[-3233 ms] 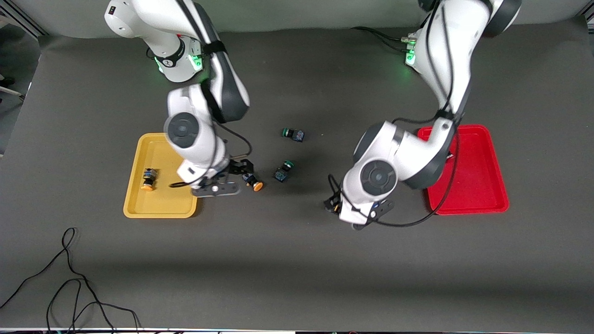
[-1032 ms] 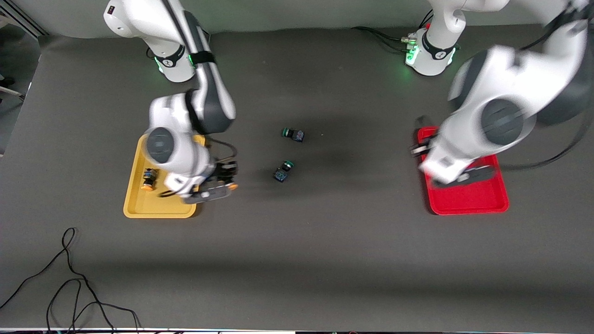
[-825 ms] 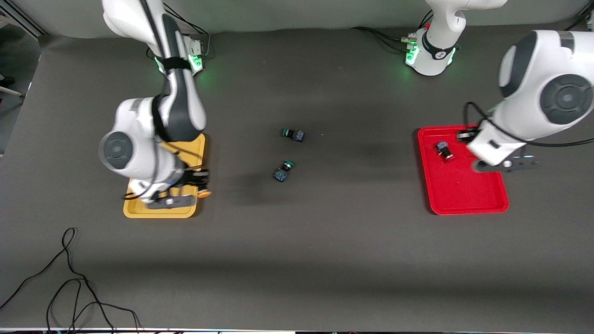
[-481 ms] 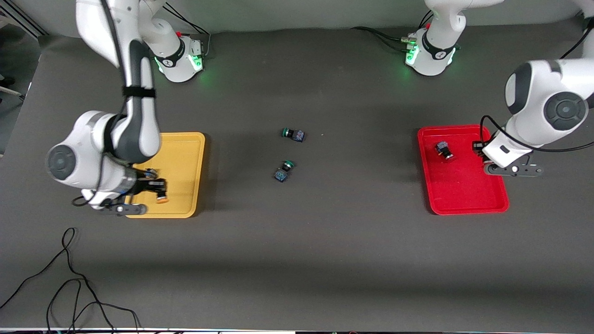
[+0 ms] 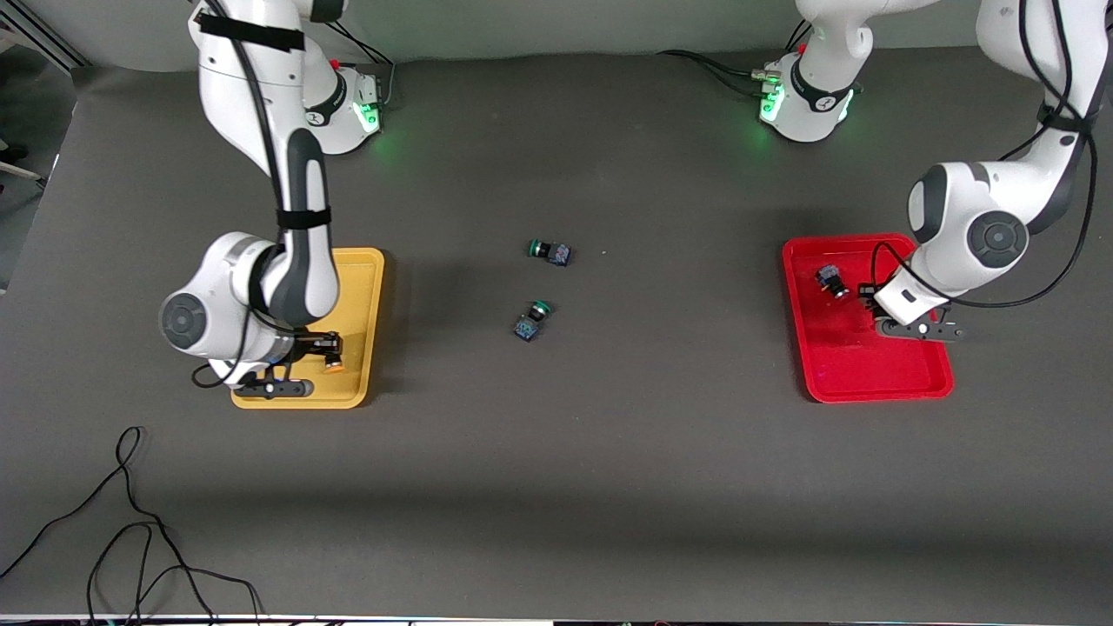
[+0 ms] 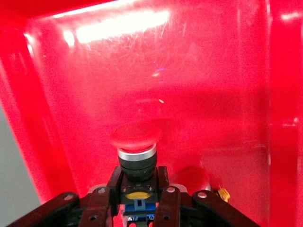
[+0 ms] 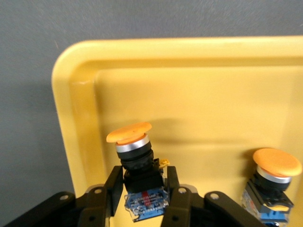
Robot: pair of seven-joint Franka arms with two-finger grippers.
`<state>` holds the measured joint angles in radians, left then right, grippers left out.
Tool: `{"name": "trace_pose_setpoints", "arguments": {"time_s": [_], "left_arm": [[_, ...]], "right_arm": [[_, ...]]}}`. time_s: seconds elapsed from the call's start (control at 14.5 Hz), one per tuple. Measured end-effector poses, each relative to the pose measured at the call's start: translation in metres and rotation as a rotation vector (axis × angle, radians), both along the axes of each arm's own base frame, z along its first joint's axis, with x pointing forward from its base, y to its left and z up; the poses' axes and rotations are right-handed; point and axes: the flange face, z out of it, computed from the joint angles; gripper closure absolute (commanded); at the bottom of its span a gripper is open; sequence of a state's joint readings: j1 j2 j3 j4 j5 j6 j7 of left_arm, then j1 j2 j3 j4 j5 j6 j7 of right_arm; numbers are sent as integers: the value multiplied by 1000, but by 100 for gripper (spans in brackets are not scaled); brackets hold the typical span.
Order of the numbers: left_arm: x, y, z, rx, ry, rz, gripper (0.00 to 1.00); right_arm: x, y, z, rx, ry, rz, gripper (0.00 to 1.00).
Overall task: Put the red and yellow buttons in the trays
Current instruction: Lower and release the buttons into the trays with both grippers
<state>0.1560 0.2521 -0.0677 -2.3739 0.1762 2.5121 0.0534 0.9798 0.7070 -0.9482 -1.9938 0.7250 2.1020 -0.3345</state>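
My right gripper is shut on a yellow button and holds it low over the yellow tray, near that tray's corner closest to the front camera; its orange cap shows in the front view. A second yellow button lies in the same tray, hidden under the arm in the front view. My left gripper is shut on a red button and holds it low over the red tray. Another red button lies in that tray, beside the gripper.
Two green-capped switches lie on the dark mat midway between the trays. A black cable loops on the mat near the front camera at the right arm's end.
My right gripper carried the yellow button across the yellow tray away from the table's middle. My left gripper moved from near the table's middle outward over the red tray, where it now holds the red button.
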Motion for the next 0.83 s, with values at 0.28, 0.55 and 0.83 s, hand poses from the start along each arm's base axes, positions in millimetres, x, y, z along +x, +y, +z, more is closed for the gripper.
{"name": "trace_pose_setpoints", "arguments": {"time_s": [0.28, 0.55, 0.83], "left_arm": [[3, 4, -2, -1, -3, 7, 0], [20, 8, 73, 35, 3, 17, 0], [34, -9, 219, 82, 33, 26, 0]], "right_arm": [[7, -4, 9, -1, -19, -16, 0], [26, -11, 74, 15, -84, -49, 0], [21, 26, 177, -14, -179, -41, 0]]}}
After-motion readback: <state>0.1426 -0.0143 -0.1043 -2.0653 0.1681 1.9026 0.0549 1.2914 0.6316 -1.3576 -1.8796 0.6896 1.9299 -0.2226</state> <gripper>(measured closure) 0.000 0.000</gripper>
